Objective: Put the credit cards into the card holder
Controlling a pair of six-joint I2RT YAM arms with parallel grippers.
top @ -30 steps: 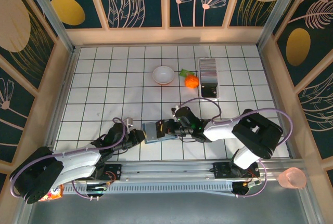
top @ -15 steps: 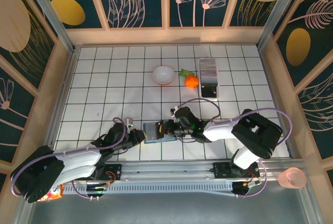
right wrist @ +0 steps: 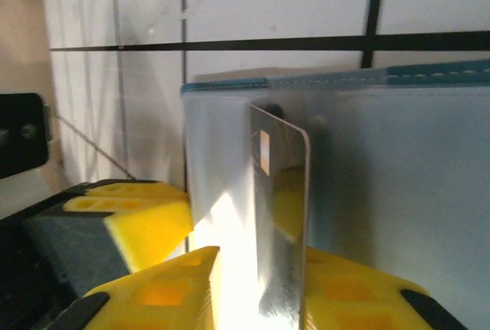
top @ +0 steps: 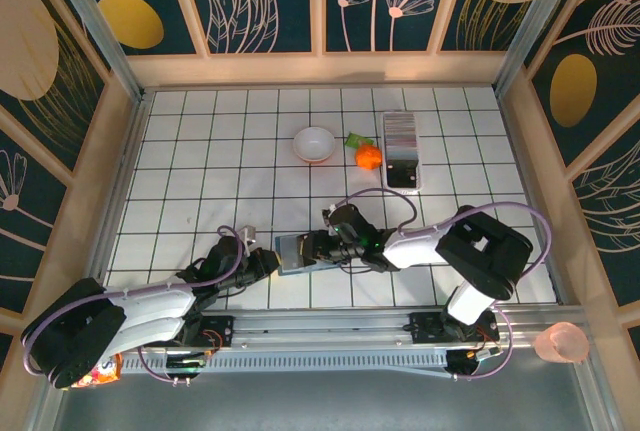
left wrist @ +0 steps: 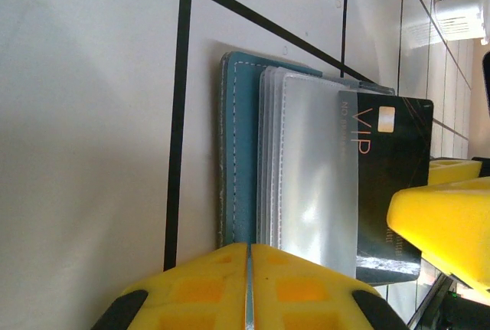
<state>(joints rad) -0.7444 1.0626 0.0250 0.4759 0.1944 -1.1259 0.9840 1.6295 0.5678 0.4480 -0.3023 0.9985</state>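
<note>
The teal card holder (top: 293, 253) (left wrist: 239, 154) lies open near the table's front, grey plastic sleeves (left wrist: 314, 184) up. A black credit card (left wrist: 394, 161) with a gold chip rests on it, one end at the sleeves. My left gripper (left wrist: 249, 284) (top: 268, 263) is shut on the holder's near edge. My right gripper (right wrist: 260, 269) (top: 325, 245) straddles the card (right wrist: 279, 215), jaws parted, with a gap between its left finger (right wrist: 153, 299) and the card. More credit cards (top: 402, 129) stand as a striped stack at the back right.
The stack sits in a white tray (top: 418, 156). A white bowl (top: 314, 143) and an orange toy fruit (top: 367, 155) lie beside it at the back. A pink cup (top: 562, 343) stands off the table at the right. Wooden walls ring the tiled table.
The right jaws have parted from the card they were pinching, and the right arm has edged slightly left. The left gripper and the holder have stayed put.
</note>
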